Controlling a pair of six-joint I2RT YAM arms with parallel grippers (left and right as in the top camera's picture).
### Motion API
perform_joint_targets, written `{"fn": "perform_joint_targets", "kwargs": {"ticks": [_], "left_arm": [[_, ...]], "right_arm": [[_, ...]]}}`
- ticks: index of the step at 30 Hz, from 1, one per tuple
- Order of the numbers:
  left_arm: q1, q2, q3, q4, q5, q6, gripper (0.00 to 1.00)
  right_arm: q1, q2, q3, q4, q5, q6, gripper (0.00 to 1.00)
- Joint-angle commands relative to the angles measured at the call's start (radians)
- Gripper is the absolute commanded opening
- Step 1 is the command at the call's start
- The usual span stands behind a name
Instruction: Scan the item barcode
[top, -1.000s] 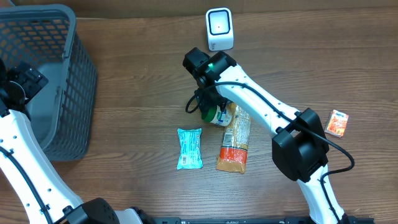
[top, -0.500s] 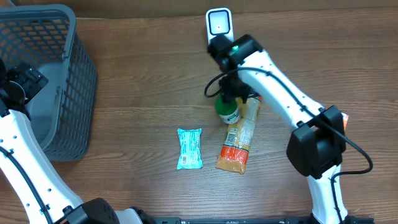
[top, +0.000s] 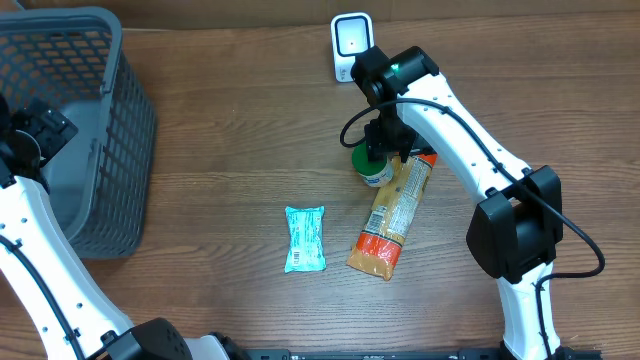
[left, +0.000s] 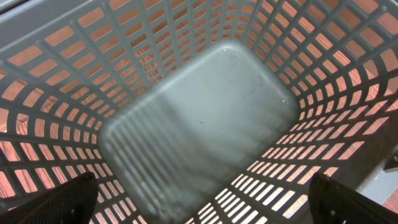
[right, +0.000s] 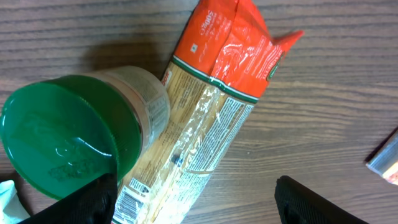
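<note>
The right tool stood wide open with nothing between its jaws, the jar lying against its edge on the desk, touching a bag and near the scanner, so the scan seemingly remained undone; the left tool hung open, empty, over the basket.

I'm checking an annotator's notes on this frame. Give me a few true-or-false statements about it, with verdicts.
1. The basket is empty. True.
2. The jar has a red lid. False: the lid is green.
3. The blue packet lies in the basket. False: it lies on the table, left of the pasta bag.
4. The scanner stands on the far side of the jar from the robot. True.
5. The left gripper hangs open over the basket. True.
</note>
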Motion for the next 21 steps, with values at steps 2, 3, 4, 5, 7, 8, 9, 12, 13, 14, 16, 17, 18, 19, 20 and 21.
{"fn": "perform_joint_targets", "kwargs": {"ticks": [2,3,4,5,7,8,9,12,13,14,16,17,18,19,20,21], "left_arm": [[-0.006,0.005,0.024,-0.001,-0.005,-0.013,1.00],[-0.007,0.005,0.024,-0.001,-0.005,-0.013,1.00],[-0.007,0.005,0.024,-0.001,-0.005,-0.013,1.00],[-0.006,0.005,0.024,-0.001,-0.005,-0.013,1.00],[-0.006,0.005,0.024,-0.001,-0.005,-0.013,1.00],[-0.006,0.005,0.024,-0.001,-0.005,-0.013,1.00],[-0.006,0.005,0.024,-0.001,-0.005,-0.013,1.00],[-0.006,0.005,0.024,-0.001,-0.005,-0.013,1.00],[-0.006,0.005,0.024,-0.001,-0.005,-0.013,1.00],[-0.006,0.005,0.024,-0.001,-0.005,-0.013,1.00],[-0.007,0.005,0.024,-0.001,-0.005,-0.013,1.00],[-0.007,0.005,0.024,-0.001,-0.005,-0.013,1.00],[-0.006,0.005,0.024,-0.001,-0.005,-0.013,1.00],[-0.006,0.005,0.024,-0.001,-0.005,-0.013,1.00],[-0.006,0.005,0.024,-0.001,-0.005,-0.013,1.00],[-0.006,0.005,0.024,-0.001,-0.005,-0.013,1.00]], "right_arm": [[0.002,-0.025,0.011,-0.023,-0.008,0.029,0.83],[0.002,-0.025,0.011,-0.030,-0.008,0.029,0.82],[0.002,-0.025,0.011,-0.037,-0.008,0.029,0.82],[0.002,-0.025,0.011,-0.040,-0.008,0.029,0.82],[0.003,-0.025,0.011,-0.051,-0.008,0.029,0.82],[0.003,-0.025,0.011,-0.057,-0.008,0.029,0.82],[0.003,-0.025,0.011,-0.063,-0.008,0.030,0.81],[0.003,-0.025,0.011,-0.049,-0.008,0.029,0.81],[0.003,-0.025,0.011,-0.041,-0.009,0.029,0.81],[0.004,-0.025,0.011,-0.027,-0.016,0.029,0.81],[0.006,-0.025,0.011,-0.007,-0.036,0.029,0.81],[0.007,-0.025,0.011,0.005,-0.050,0.028,0.81],[0.010,-0.025,0.011,0.016,-0.057,0.029,0.81],[0.013,-0.025,0.011,0.027,-0.062,0.029,0.81],[0.017,-0.025,0.011,0.042,-0.066,0.029,0.81],[0.020,-0.025,0.011,0.056,-0.071,0.029,0.81]]}}
